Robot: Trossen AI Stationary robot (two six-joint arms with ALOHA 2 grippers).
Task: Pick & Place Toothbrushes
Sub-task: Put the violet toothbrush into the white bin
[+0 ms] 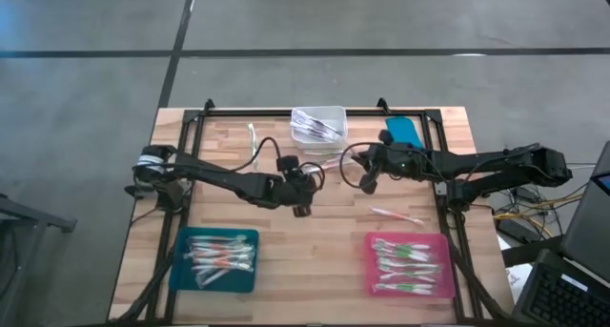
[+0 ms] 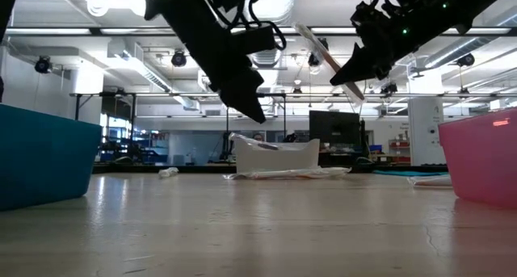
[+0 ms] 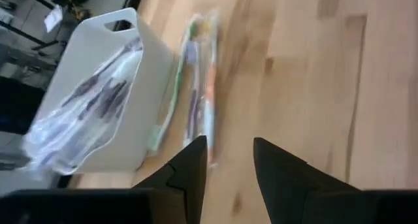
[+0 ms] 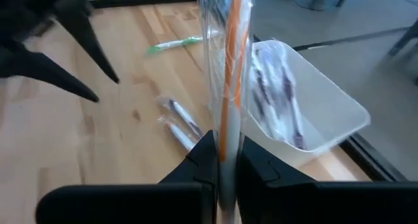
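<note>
Three containers: white bin [image 1: 318, 125] with wrapped toothbrushes [image 1: 315, 128], teal tray [image 1: 215, 260], pink tray [image 1: 410, 266]

We see the bin [image 1: 318, 125] at upper centre, two trays [image 1: 215, 260] [image 1: 410, 265] of toothbrushes [image 1: 221, 257] at lower left and lower right, both grippers [image 1: 301, 205] [image 1: 367, 181] between.

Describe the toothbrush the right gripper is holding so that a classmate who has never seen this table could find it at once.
Start at the white bin at the table's far edge, middle. Just right of it hangs the right gripper, shut on an orange-handled toothbrush in clear wrap. Unlike the wrapped brushes lying flat beside the bin, this one is raised off the table.
</note>
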